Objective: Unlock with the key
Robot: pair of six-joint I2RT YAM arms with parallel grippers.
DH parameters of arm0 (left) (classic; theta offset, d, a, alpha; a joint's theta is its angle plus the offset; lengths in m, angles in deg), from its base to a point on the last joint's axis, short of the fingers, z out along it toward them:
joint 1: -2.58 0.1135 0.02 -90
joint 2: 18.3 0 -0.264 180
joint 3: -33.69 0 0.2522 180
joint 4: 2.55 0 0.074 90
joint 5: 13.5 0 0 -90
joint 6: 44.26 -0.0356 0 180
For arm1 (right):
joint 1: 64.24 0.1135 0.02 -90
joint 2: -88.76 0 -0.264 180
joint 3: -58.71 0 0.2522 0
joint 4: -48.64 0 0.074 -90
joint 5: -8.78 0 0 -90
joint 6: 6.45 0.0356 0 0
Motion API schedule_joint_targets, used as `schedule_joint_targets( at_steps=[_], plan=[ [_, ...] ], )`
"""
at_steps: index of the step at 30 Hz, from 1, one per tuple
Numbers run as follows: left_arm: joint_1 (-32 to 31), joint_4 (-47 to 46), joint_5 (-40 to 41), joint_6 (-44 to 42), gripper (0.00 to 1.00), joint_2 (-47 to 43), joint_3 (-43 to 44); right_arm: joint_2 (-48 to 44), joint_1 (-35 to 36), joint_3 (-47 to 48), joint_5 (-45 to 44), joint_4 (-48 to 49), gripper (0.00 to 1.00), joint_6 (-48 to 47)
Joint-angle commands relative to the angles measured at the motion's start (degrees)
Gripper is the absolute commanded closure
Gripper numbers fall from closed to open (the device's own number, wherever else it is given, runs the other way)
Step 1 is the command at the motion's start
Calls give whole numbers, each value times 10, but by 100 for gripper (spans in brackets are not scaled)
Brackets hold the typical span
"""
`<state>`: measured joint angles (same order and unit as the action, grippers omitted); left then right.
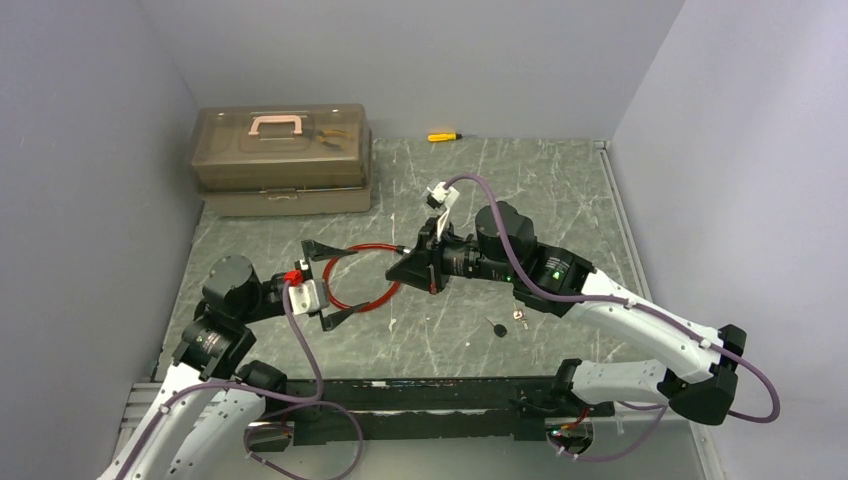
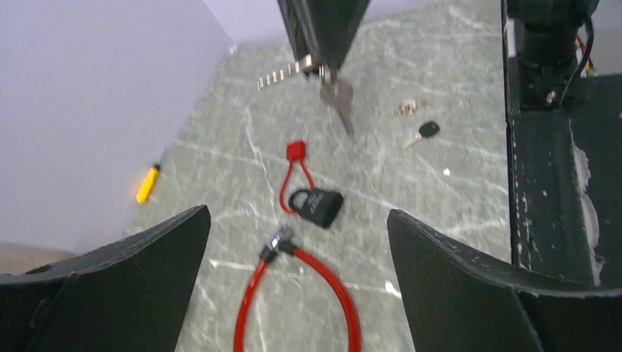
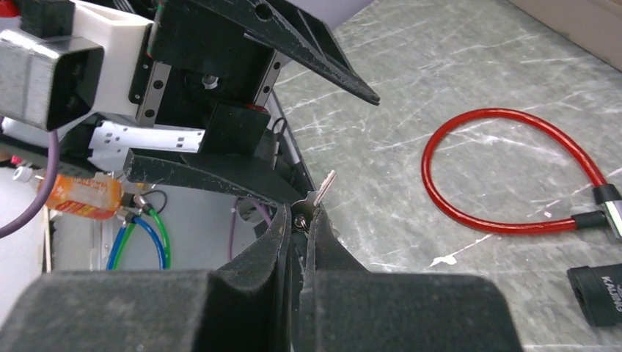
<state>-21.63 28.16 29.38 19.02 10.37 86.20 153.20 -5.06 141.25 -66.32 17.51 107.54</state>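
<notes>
A small black padlock [image 2: 317, 207] lies on the marbled table with a thin red loop and tag [image 2: 295, 150] through its shackle. It also shows in the right wrist view [image 3: 598, 295]. A red cable lock [image 1: 365, 282] lies in a loop next to it. My right gripper [image 3: 302, 220] is shut on a silver key [image 3: 323, 187], held above the padlock with the blade pointing down [image 2: 339, 103]. My left gripper [image 2: 297, 220] is open and empty, hovering over the cable loop and facing the padlock.
A spare black-headed key [image 1: 497, 328] and small silver keys [image 1: 520, 318] lie right of the padlock. A brown toolbox [image 1: 283, 160] stands at the back left. A yellow screwdriver [image 1: 444, 136] lies by the back wall.
</notes>
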Motion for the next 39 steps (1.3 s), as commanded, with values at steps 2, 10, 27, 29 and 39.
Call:
schedule_joint_targets(
  at_steps=[2,10,27,29,39],
  plan=[
    [-66,-121,50,30,1,14,14,12,13,35,41,28,100,-12],
    [-148,-73,83,47,15,56,63,17,22,40,89,36,100,-28],
    [-147,46,246,-38,2,47,41,-25,18,-44,-28,-67,80,-60],
    [-122,60,250,-15,1,48,35,-28,20,-68,-65,-96,73,-59],
    [58,219,157,31,0,148,43,17,65,-202,-33,-76,62,-62]
  ],
)
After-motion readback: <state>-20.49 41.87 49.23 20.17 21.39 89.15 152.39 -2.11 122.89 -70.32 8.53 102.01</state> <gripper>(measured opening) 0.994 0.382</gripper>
